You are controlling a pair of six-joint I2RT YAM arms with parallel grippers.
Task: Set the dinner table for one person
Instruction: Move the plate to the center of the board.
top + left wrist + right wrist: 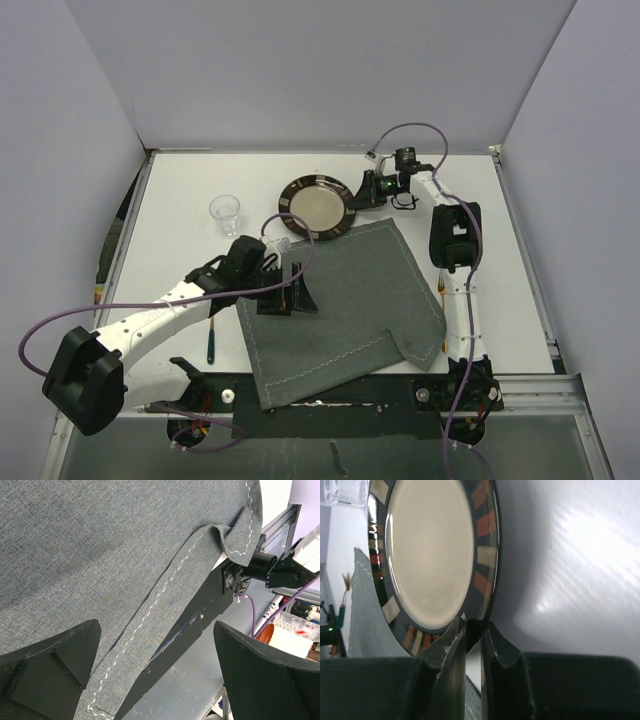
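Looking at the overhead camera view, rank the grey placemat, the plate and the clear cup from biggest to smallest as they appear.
1. the placemat, largest by far
2. the plate, clearly smaller
3. the cup, smallest

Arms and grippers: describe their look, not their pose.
Left arm and right arm: white links, black joints. Left gripper and right gripper: black, with wedge-shaped fingers. A purple cable loops along each.

cup [225,211] left of plate [318,206] | plate behind placemat [340,300] | on dinner table [185,180]
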